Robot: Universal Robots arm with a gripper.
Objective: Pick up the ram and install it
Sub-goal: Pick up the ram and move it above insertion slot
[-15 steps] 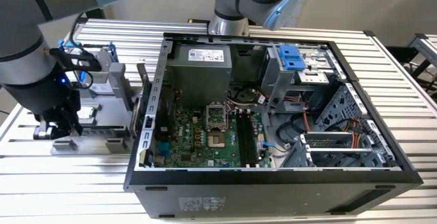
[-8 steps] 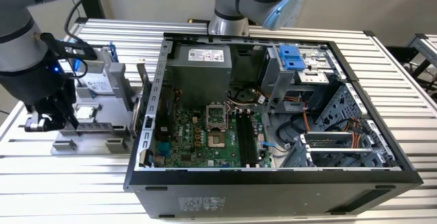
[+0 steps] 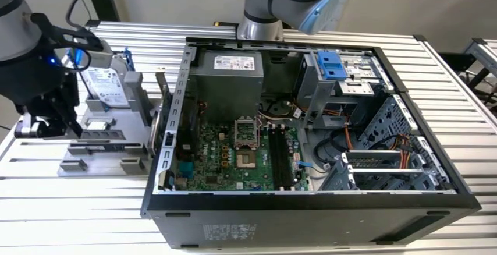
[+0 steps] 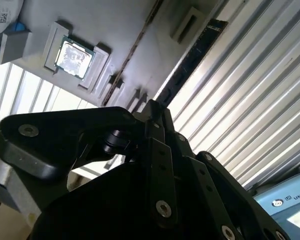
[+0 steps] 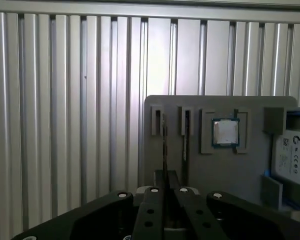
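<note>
Currently on pick: I have the hand (image 5: 165,180) low over the gray fixture (image 5: 250,170) on the counter (image 5: 65,125), with the ram (image 4: 192,56) out of its slot, clamped in the closed fingers; next needs carrying to the case.

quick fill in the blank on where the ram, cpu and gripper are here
1. In the exterior view, the gray holder lies on that view's ____ of the open computer case.
2. The gripper is over the ____, not the case.
3. Of the CPU chip and hard drive, the one nearer the ram is the ____.
4. The ram is held by its ____ in the gripper.
Missing words: left; holder; CPU chip; edge.
</note>
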